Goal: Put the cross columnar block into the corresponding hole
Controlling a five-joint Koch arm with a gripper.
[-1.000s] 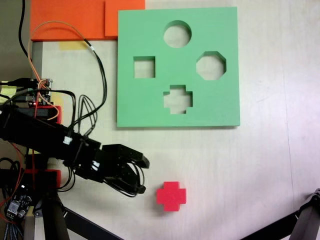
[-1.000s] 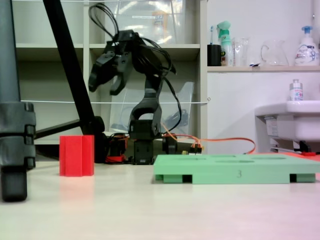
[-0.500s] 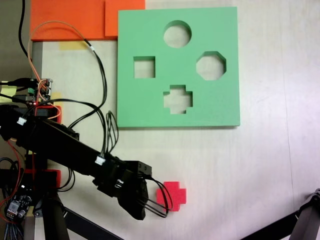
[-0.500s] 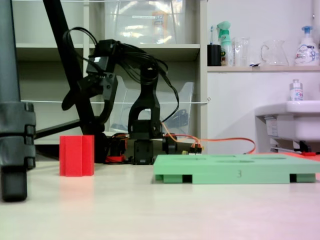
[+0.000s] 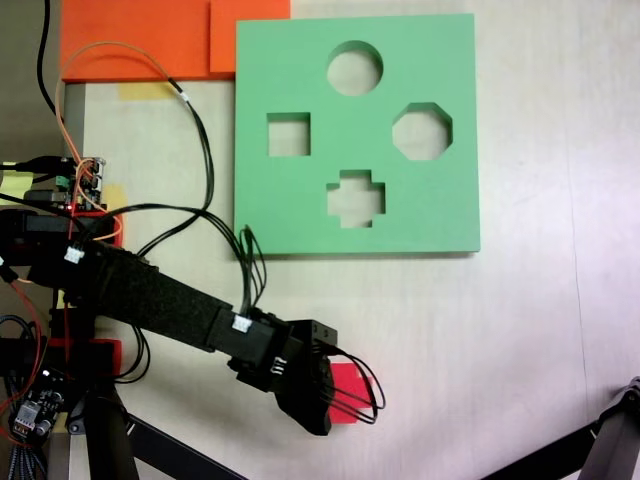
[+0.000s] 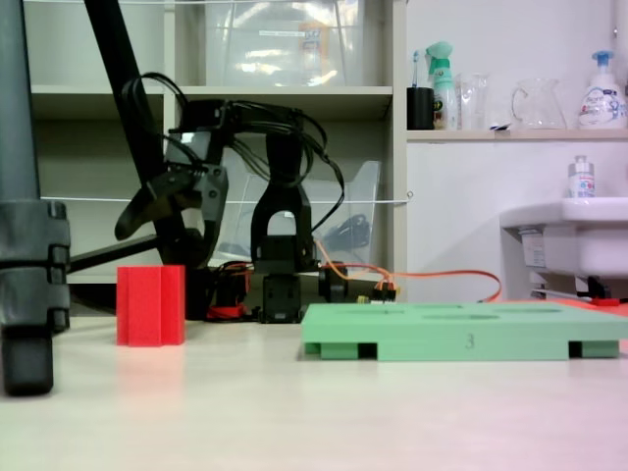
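The red cross columnar block (image 5: 350,386) stands upright on the pale table, below the green foam board (image 5: 290,215) in a fixed view. From above, my gripper (image 5: 322,404) covers the block's left half. The side-on fixed view shows the gripper (image 6: 162,238) open, jaws spread, hanging a little above the block (image 6: 150,304) and not touching it. The corresponding hole (image 5: 356,198), plus-shaped, is the lowest cutout of the board and has nothing in it. From the side the board (image 6: 461,339) lies flat to the right of the block.
The board also has round (image 5: 355,68), square (image 5: 288,135) and octagonal (image 5: 421,131) cutouts. An orange foam sheet (image 5: 140,40) lies at the top left. Tripod legs (image 5: 605,440) cross the lower corners, and one thick leg (image 6: 27,245) stands left of the block. Wires trail by the arm base (image 5: 75,190).
The arm has swung from left of the block to over it and come lower. The gripper now hangs just above the block. Block and board have not moved.
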